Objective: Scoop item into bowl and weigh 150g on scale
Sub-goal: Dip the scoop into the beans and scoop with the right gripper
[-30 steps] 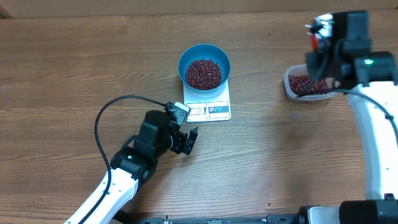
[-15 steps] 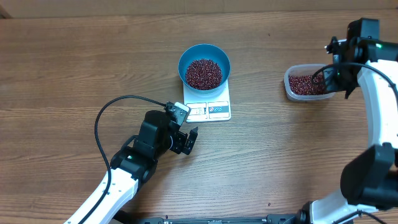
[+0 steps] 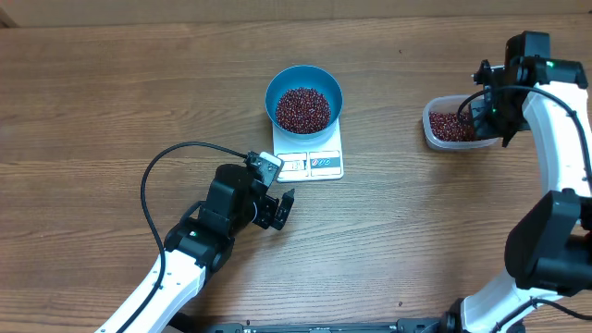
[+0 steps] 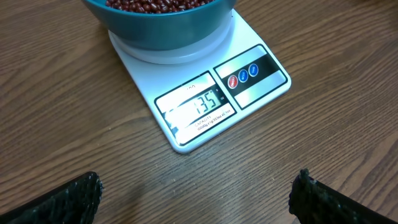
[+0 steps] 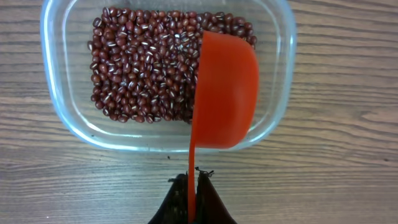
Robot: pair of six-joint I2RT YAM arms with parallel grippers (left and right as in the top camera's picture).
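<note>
With the scoop (image 5: 224, 93) clamped in the right gripper (image 5: 193, 182) over the tub (image 5: 55, 118) and the left gripper (image 4: 196, 199) held wide, only a few beans (image 5: 143, 68) should be dug, since the bowl (image 4: 161, 28) on the scale (image 4: 261, 84) is shown just short.

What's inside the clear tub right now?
Red-brown beans fill most of the clear tub; an orange-red scoop, gripped by the right hand, is over one side. Whatever lies under the scoop is hidden.
</note>
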